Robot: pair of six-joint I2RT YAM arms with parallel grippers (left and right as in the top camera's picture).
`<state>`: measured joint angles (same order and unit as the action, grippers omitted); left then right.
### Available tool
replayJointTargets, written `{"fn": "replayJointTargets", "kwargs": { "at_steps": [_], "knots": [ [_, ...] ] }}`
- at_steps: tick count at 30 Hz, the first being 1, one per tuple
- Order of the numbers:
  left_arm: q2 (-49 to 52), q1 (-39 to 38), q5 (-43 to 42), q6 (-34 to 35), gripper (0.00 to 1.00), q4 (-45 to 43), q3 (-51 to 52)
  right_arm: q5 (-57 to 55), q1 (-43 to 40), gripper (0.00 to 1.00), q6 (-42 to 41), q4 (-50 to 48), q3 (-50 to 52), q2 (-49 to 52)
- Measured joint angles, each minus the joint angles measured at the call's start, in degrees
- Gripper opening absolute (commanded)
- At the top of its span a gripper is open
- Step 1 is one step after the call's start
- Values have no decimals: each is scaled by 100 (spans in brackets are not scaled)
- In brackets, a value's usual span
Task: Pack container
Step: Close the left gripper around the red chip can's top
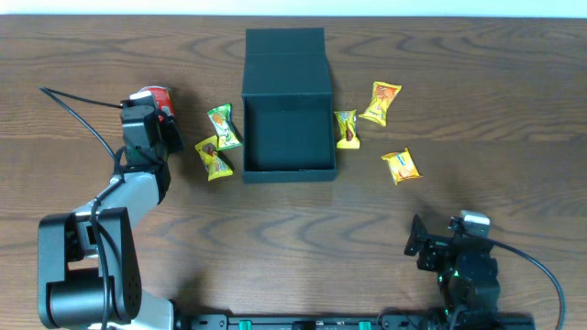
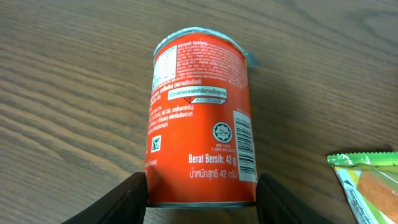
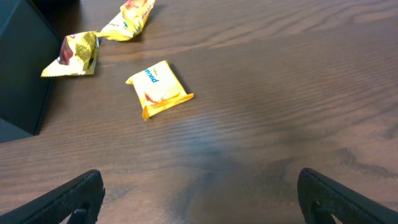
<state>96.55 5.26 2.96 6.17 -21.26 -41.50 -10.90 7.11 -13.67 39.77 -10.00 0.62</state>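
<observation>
We see the container at the middle of the wooden table, toward its far edge. It is a matte black, roughly square box with straight walls and a bare, dark inside, and its flap lid lies open on the far side. We find no writing on it. A green packet and a yellow one lie just off its left wall. One yellow packet sits right against its right wall, and two more yellow packets lie near it. Our left gripper has its fingers pressed to both sides of the red can. The can's label reads "Berat Bersih: 42 g" above a line of Thai script, beside a barcode and a round halal mark; the finer print is too small for us. Our right gripper hangs spread wide over bare wood, holding nothing. The nearest yellow packet carries blue lettering that we cannot read.
</observation>
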Motion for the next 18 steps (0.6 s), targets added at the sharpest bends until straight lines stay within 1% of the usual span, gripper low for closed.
{"fn": "replayJointTargets", "kwargs": {
  "at_steps": [6, 7, 8, 9, 10, 12, 13, 16, 18],
  "knots": [
    [0, 0, -181, 0, 57, 0, 0, -2, 0, 99, 0, -2, 0, 0],
    [0, 0, -208, 0, 58, -2, 0, -2, 0, 99, -2, -2, 0, 0],
    [-2, 0, -260, 4, 63, -2, 0, -2, 0, 99, -2, 0, 0, 0],
    [-2, 0, -295, 4, 70, -2, 0, -2, 0, 99, -2, 0, 0, 0],
    [-2, 0, -321, 46, 73, 0, 0, -2, 0, 99, -2, 0, 0, 0],
    [-20, 0, -376, 87, 76, -7, 0, -2, 0, 99, -2, -2, 0, 0],
    [-79, 0, -391, 111, 80, -9, 0, -2, 0, 99, -2, 0, 0, 0],
    [-306, 0, -417, 129, 81, -15, 0, 0, 0, 99, 0, 0, 0, 0],
    [-553, 0, -431, 138, 79, 7, 0, -2, 0, 99, -2, 0, 0, 0]
  ]
}}
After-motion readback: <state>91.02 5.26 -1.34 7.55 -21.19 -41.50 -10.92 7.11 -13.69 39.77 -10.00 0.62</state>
